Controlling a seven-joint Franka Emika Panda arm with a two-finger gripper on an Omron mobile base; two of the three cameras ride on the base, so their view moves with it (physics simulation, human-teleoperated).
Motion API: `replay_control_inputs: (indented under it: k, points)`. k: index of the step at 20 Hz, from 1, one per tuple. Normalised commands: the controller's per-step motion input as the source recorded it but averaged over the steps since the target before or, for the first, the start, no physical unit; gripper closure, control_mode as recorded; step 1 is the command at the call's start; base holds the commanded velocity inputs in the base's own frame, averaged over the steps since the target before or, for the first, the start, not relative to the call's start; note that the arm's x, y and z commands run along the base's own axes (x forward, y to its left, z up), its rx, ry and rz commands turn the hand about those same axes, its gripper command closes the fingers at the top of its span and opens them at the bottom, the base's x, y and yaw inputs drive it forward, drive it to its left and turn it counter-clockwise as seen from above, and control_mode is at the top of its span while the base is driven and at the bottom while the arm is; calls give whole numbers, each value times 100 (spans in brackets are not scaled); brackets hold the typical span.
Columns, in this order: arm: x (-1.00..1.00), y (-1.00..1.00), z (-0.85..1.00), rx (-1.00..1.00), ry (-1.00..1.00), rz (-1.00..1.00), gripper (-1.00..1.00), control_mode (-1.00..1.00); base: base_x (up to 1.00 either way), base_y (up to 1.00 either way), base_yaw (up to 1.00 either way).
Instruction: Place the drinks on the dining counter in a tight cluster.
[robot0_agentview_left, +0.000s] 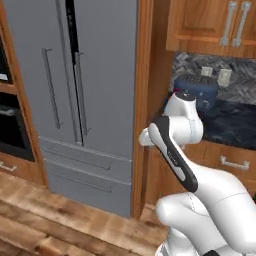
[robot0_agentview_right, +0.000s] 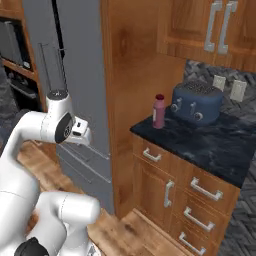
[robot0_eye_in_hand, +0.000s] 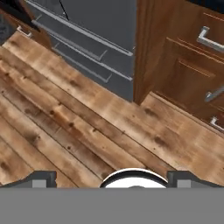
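Note:
One drink, a tall maroon bottle (robot0_agentview_right: 159, 111) with a red cap, stands upright at the left end of a small dark counter (robot0_agentview_right: 200, 142), just left of a blue toaster. The dining counter is out of view. My gripper (robot0_eye_in_hand: 113, 180) hangs over the wood floor (robot0_eye_in_hand: 65, 131), well below and to the left of the bottle, and looks down at the planks. Its two dark fingertips (robot0_eye_in_hand: 41, 178) stand wide apart with nothing between them, so it is open. The white arm is folded in front of the fridge.
A grey fridge (robot0_agentview_left: 75, 100) fills the wall ahead, with a wooden panel between it and the counter. The blue toaster (robot0_agentview_right: 196, 102) sits on the small counter, above wooden drawers (robot0_agentview_right: 165, 192). A black oven (robot0_agentview_left: 10, 130) is at far left. Upper cabinets (robot0_agentview_right: 215, 30) hang overhead.

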Motion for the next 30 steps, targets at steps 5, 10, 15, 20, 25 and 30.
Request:
replay_control_inputs:
  k: [5, 10, 15, 20, 25, 30]
  points:
    - [0, 0, 0, 0, 0, 0, -100, 100, 25, -5, -82]
    - [0, 0, 0, 0, 0, 0, -100, 100, 69, 1, -55]
    - [0, 0, 0, 0, 0, 0, -100, 100, 69, 5, -3]
    - [0, 0, 0, 0, 0, 0, -100, 100, 52, 7, 0]
    - [0, 0, 0, 0, 0, 0, -100, 100, 20, 85, 0]
    - [0, 0, 0, 0, 0, 0, -100, 100, 50, 42, -1]
